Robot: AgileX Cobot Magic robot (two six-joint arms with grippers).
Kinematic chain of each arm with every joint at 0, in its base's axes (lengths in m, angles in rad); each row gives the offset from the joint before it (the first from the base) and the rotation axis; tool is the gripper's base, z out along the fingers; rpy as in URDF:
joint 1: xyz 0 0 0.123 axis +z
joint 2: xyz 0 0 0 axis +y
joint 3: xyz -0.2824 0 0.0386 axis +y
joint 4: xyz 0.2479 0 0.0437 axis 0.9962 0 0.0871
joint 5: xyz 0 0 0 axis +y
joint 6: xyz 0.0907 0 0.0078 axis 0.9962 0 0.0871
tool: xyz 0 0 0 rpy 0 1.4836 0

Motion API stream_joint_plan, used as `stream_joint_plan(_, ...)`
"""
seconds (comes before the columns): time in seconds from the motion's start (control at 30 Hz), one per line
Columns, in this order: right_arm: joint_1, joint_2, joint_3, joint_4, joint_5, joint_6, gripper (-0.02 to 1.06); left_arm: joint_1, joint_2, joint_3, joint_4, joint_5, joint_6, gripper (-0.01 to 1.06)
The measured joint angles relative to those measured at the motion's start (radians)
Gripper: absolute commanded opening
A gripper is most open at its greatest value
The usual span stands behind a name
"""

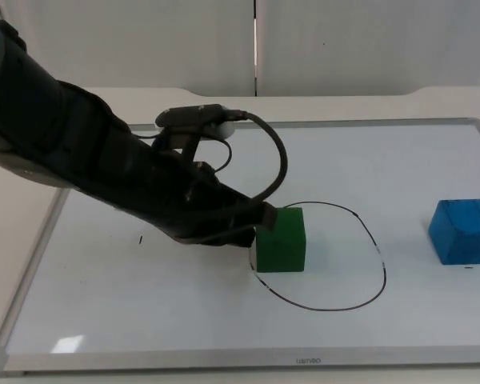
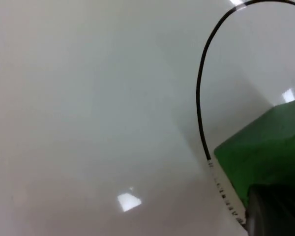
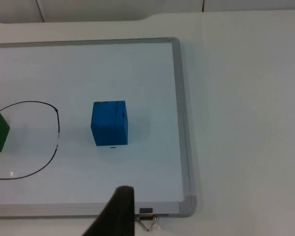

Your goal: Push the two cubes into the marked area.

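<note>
Low over the whiteboard (image 1: pixel 104 336), the left gripper (image 1: pixel 260 218) presses against the green cube (image 1: pixel 281 239), which sits on the left edge of the drawn loop (image 1: pixel 368 232); whether its fingers are open or closed, I cannot tell. Blue cube (image 1: pixel 462 231) rests well apart, outside the loop, near the board's right edge. Right gripper (image 3: pixel 115 211) waits off the board's corner, finger state unclear.

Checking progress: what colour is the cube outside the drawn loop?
Blue cube, clearest in the right wrist view.

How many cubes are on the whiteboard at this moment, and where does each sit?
2. The green cube sits on the left edge of the drawn black oval outline, with the left gripper against its left side. The blue cube sits outside the outline, to its right.
</note>
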Motion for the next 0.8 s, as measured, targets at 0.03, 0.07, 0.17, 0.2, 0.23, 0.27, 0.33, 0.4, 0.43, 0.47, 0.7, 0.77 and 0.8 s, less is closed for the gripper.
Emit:
stream_joint_plan(0.03, 0.0, 0.0, 0.0, 0.0, 0.0, 0.0, 1.05, 0.0, 0.0, -0.002, 0.0, 0.0, 0.0, 0.0)
stream_joint_plan(0.07, 0.0, 0.0, 0.0, 0.0, 0.0, 0.0, 1.05, -0.002, 0.0, -0.007, 0.0, 0.0, 0.0, 0.0)
stream_joint_plan(0.17, 0.0, 0.0, 0.0, 0.0, 0.0, 0.0, 1.05, -0.004, 0.0, -0.011, 0.0, 0.0, 0.0, 0.0)
stream_joint_plan(0.2, 0.0, 0.0, 0.0, 0.0, 0.0, 0.0, 1.05, -0.006, 0.0, -0.014, 0.0, -0.002, 0.0, 0.0)
stream_joint_plan(0.23, 0.0, 0.0, 0.0, 0.0, 0.0, 0.0, 1.05, -0.006, 0.0, -0.014, 0.0, -0.002, 0.0, 0.0)
stream_joint_plan(0.27, 0.0, 0.0, 0.0, 0.0, 0.0, 0.0, 1.05, -0.006, 0.0, -0.014, 0.0, -0.002, 0.0, 0.0)
stream_joint_plan(0.33, 0.0, 0.0, 0.0, 0.0, 0.0, 0.0, 1.05, -0.006, 0.0, -0.016, 0.0, -0.002, 0.0, 0.0)
stream_joint_plan(0.4, 0.0, 0.0, 0.0, 0.0, 0.0, 0.0, 1.05, -0.006, 0.0, -0.016, 0.0, -0.002, 0.0, 0.0)
stream_joint_plan(0.43, 0.0, 0.0, 0.0, 0.0, 0.0, 0.0, 1.05, -0.006, 0.0, -0.016, 0.0, -0.002, 0.0, 0.0)
stream_joint_plan(0.47, 0.0, 0.0, 0.0, 0.0, 0.0, 0.0, 1.05, -0.009, 0.0, -0.016, 0.0, -0.002, 0.0, 0.0)
stream_joint_plan(0.7, 0.0, 0.0, 0.0, 0.0, 0.0, 0.0, 1.05, -0.014, 0.0, -0.016, 0.0, 0.008, 0.0, 0.0)
stream_joint_plan(0.77, 0.0, 0.0, 0.0, 0.0, 0.0, 0.0, 1.05, -0.014, 0.0, -0.016, 0.0, 0.009, 0.0, 0.0)
stream_joint_plan(0.8, 0.0, 0.0, 0.0, 0.0, 0.0, 0.0, 1.05, -0.014, 0.0, -0.016, 0.0, 0.009, 0.0, 0.0)
